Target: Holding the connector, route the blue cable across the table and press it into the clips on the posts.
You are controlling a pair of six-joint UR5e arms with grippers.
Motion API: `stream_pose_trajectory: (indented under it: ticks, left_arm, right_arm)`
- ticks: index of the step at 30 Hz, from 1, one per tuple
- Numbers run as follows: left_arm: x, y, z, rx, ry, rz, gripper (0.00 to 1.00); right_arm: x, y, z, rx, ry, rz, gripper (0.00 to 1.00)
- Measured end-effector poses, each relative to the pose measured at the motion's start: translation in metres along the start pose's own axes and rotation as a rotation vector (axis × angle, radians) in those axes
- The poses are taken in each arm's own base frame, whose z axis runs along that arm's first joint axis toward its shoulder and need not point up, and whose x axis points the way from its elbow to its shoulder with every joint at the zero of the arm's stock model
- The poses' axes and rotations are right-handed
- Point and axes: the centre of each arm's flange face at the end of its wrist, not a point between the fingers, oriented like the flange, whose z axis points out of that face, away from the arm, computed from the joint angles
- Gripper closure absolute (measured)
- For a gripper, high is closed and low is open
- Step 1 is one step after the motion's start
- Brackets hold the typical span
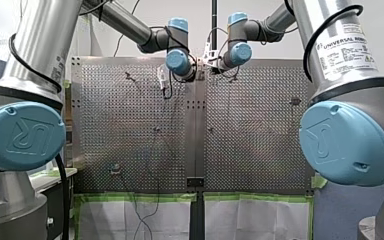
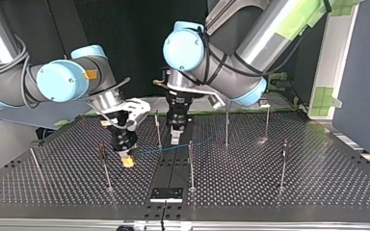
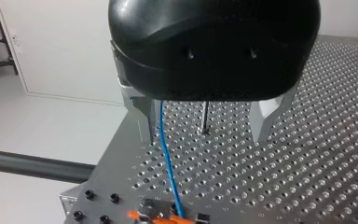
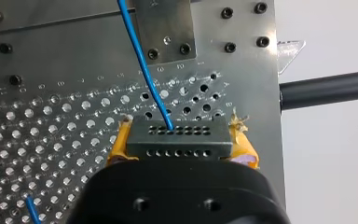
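My right hand (image 4: 181, 151) is pinching the connector (image 4: 175, 133), likely needing taut blue cable (image 4: 144, 70) beside my spread left hand (image 3: 205, 136).

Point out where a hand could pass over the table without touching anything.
Top view: the bare table between the centre post and the right-hand post is free. It is crowded left of centre, around the blue cable and connector.

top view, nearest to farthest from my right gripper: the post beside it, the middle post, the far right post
1. near post, just at the view's left of the right gripper
2. middle post, toward the view's centre
3. far post, at the view's right
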Motion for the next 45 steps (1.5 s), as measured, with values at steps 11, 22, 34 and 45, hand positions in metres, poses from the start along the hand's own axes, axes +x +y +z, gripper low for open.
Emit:
stream_pose_trajectory:
  ticks: [11,22,34,45]
  left_arm:
    - [-0.011,-0.006,0.033,-0.017,-0.052,-0.019,0.00]
    - [-0.019,-0.017,0.058,-0.005,-0.072,-0.018,0.00]
    - [0.005,-0.022,0.078,-0.036,-0.038,0.000,0.06]
    - [0.007,-0.028,0.074,-0.035,-0.030,0.010,0.97]
  right_arm:
    - [0.000,-0.001,0.000,0.001,0.000,-0.002,1.00]
    - [0.000,-0.001,0.000,0.002,0.000,-0.003,1.00]
    - [-0.001,0.000,0.000,0.002,-0.001,-0.004,1.00]
    - [-0.003,0.002,0.000,-0.002,-0.005,-0.004,1.00]
